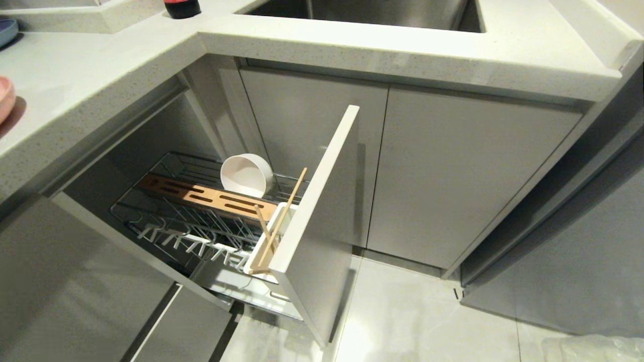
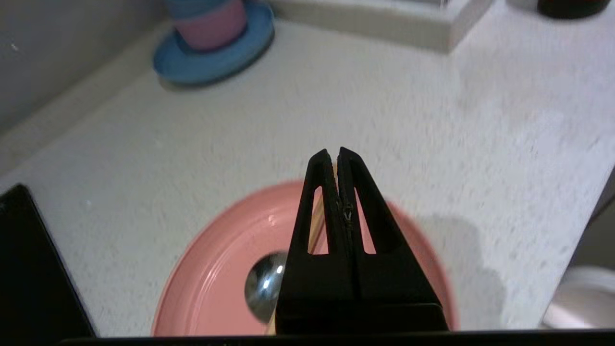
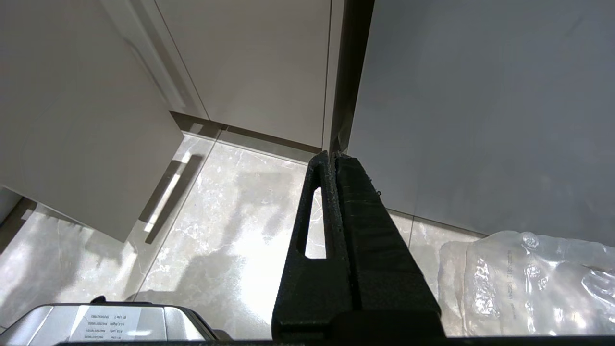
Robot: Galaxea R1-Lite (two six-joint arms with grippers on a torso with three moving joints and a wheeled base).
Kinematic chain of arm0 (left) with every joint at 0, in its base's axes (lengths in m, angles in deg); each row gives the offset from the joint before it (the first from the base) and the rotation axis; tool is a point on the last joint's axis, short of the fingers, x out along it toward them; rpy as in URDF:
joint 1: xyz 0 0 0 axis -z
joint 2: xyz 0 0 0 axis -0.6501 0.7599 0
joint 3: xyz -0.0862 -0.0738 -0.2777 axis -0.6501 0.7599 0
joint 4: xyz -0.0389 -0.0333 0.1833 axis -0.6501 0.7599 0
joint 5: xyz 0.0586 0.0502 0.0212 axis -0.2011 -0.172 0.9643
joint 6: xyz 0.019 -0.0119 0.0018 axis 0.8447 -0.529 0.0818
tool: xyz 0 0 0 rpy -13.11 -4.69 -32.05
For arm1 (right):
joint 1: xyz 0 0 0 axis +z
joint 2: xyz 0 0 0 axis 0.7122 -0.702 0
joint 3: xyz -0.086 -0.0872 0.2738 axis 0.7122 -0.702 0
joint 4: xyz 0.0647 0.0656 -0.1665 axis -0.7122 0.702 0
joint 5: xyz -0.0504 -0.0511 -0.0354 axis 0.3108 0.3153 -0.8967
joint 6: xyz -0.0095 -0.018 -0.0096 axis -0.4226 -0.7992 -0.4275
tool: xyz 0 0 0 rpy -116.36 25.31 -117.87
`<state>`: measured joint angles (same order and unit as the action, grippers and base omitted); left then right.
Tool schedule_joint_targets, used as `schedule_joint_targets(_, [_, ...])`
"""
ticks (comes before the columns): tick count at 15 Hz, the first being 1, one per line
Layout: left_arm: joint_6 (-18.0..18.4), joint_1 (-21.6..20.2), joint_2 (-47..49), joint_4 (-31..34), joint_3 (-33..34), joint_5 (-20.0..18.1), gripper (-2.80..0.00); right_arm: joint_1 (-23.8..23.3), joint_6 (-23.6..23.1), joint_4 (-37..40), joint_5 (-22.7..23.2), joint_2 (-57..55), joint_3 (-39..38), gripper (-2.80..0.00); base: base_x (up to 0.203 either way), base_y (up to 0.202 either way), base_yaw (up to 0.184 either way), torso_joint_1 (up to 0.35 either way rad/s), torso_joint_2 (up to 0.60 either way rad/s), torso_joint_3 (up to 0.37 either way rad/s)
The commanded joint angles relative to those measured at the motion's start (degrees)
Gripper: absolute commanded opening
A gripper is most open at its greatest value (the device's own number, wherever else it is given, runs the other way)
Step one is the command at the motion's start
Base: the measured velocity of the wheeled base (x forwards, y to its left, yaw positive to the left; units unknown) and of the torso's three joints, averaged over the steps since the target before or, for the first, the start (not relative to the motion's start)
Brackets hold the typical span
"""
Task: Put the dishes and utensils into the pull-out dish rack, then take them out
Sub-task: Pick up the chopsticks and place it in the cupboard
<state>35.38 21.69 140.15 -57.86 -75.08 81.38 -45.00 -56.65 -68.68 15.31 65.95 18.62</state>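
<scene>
The left gripper (image 2: 339, 158) is hovering with its fingers pressed together and a wooden chopstick between them, right above the salmon-pink plate (image 2: 216, 283) lying on the counter (image 2: 384, 110); the spoon (image 2: 264, 286) is resting in that plate, just under the fingers. To lift it cleanly, the fingers need spreading first, then lowering astride the handle, which is hidden here. Farther off, the dish rack (image 1: 201, 201) is standing pulled out, already carrying the bowl (image 1: 246, 175) and chopsticks (image 1: 279, 221). The right gripper (image 3: 331, 158), also pressed together, is hanging near the floor.
</scene>
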Motion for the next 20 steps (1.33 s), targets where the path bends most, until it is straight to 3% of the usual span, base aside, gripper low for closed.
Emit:
schedule_joint_targets(1, [-0.3, -5.1, 0.3, 3.1, -1.2, -4.2, -2.80, 0.0, 0.0, 0.0, 0.0, 0.0, 0.0, -2.80, 0.000, 0.000, 0.000, 0.000, 0.00, 0.000])
schedule_joint_targets(3, [-0.6, -9.4, 0.3, 5.7, -1.7, -9.2, -2.80, 0.0, 0.0, 0.0, 0.0, 0.0, 0.0, -2.80, 0.000, 0.000, 0.000, 0.000, 0.00, 0.000])
schedule_joint_targets(5, [-1.5, -8.4, -0.7, 8.3, -2.5, -11.1, -2.80, 0.0, 0.0, 0.0, 0.0, 0.0, 0.0, -2.80, 0.000, 0.000, 0.000, 0.000, 0.00, 0.000])
schedule_joint_targets(9, [-1.4, -7.9, 0.0, 11.2, -3.3, -10.8, -2.80, 0.0, 0.0, 0.0, 0.0, 0.0, 0.0, -2.80, 0.000, 0.000, 0.000, 0.000, 0.00, 0.000])
schedule_joint_targets(20, [-1.4, -14.4, 3.7, 15.6, -4.3, -12.5, -2.80, 0.0, 0.0, 0.0, 0.0, 0.0, 0.0, -2.80, 0.000, 0.000, 0.000, 0.000, 0.00, 0.000])
